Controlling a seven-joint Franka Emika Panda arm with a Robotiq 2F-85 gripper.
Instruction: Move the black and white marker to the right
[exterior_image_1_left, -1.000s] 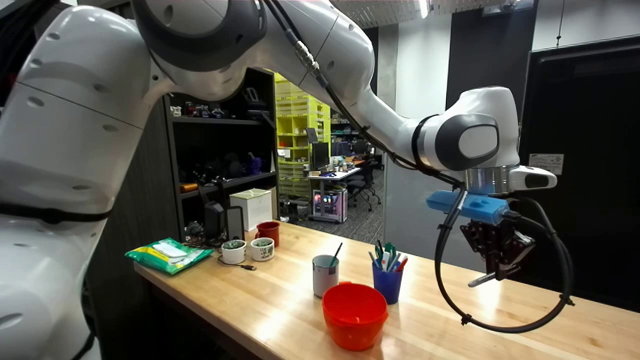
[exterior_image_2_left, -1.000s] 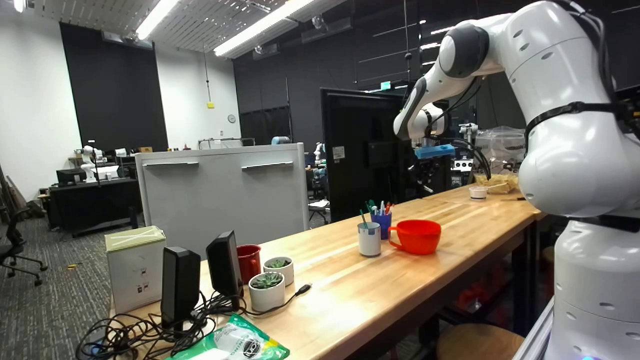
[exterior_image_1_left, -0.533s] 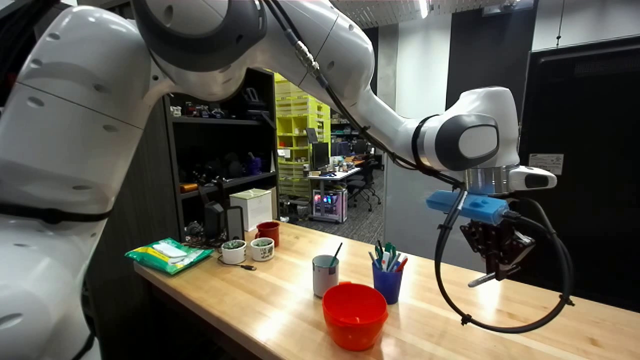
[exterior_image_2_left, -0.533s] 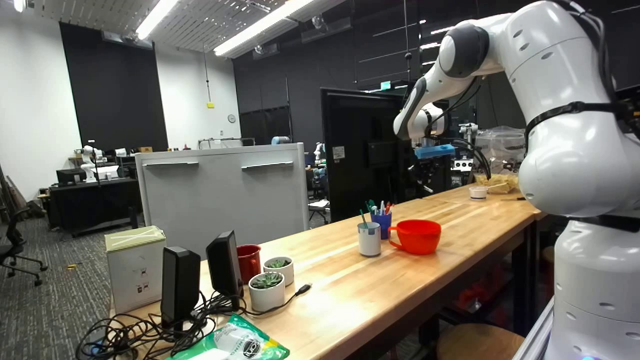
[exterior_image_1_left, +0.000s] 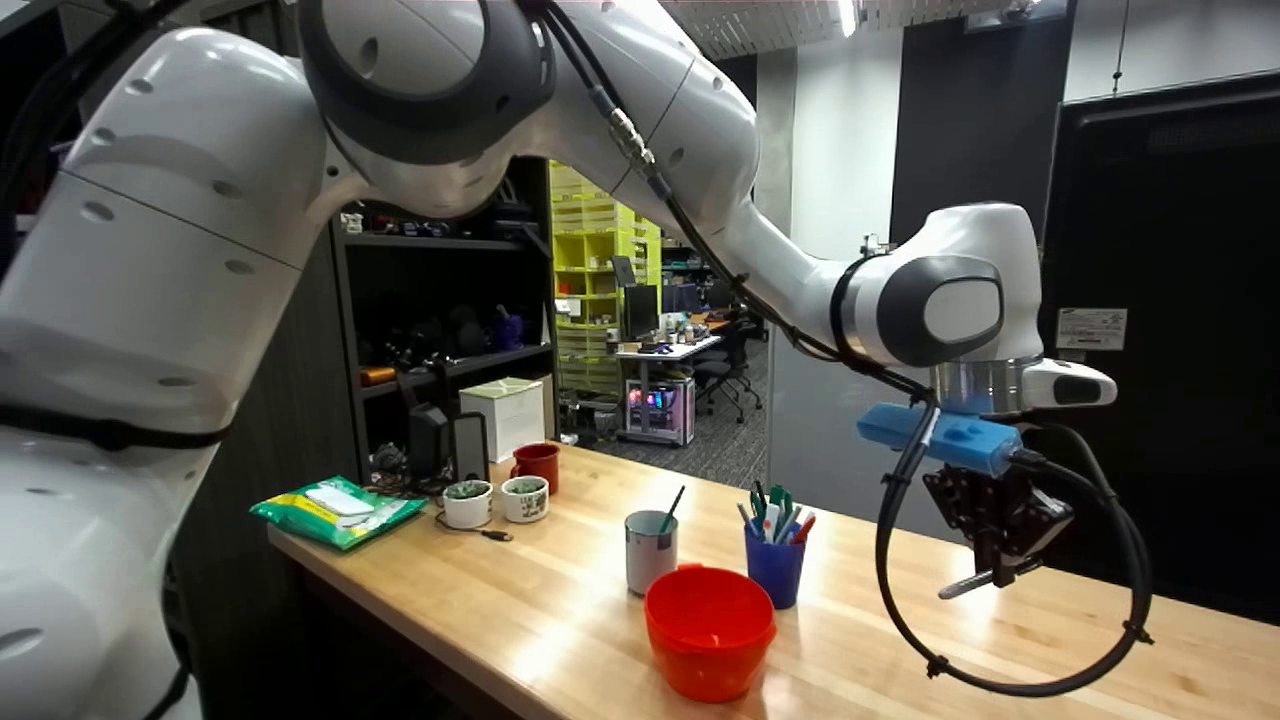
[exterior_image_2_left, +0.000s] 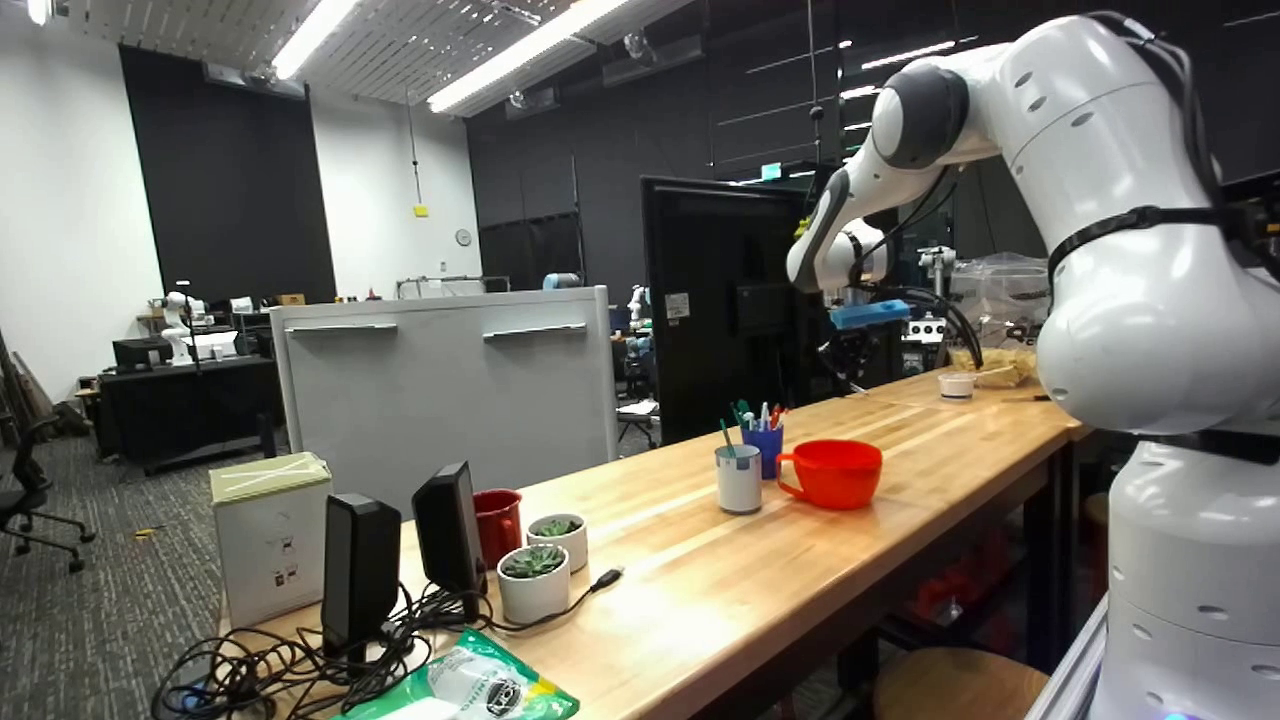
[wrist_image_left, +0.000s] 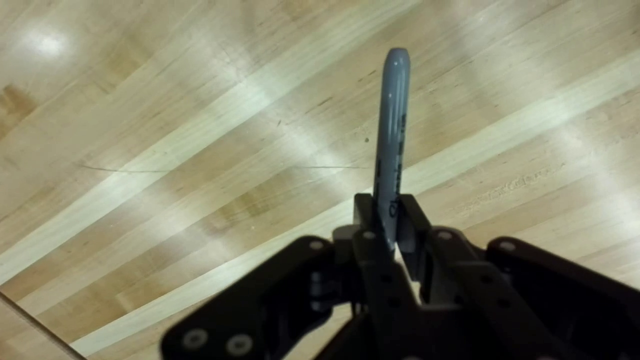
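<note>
Down you come! Gripper sits lower than a sec ago, firmly pinching the marker, which hangs over the table, right of the blue pen cup in an exterior view. Prob. you're starting the set-down; don't release til contact, OK?

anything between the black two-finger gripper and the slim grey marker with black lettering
Nothing visible: the gripper is shut directly on the marker, one end of which sticks out in the wrist view.
</note>
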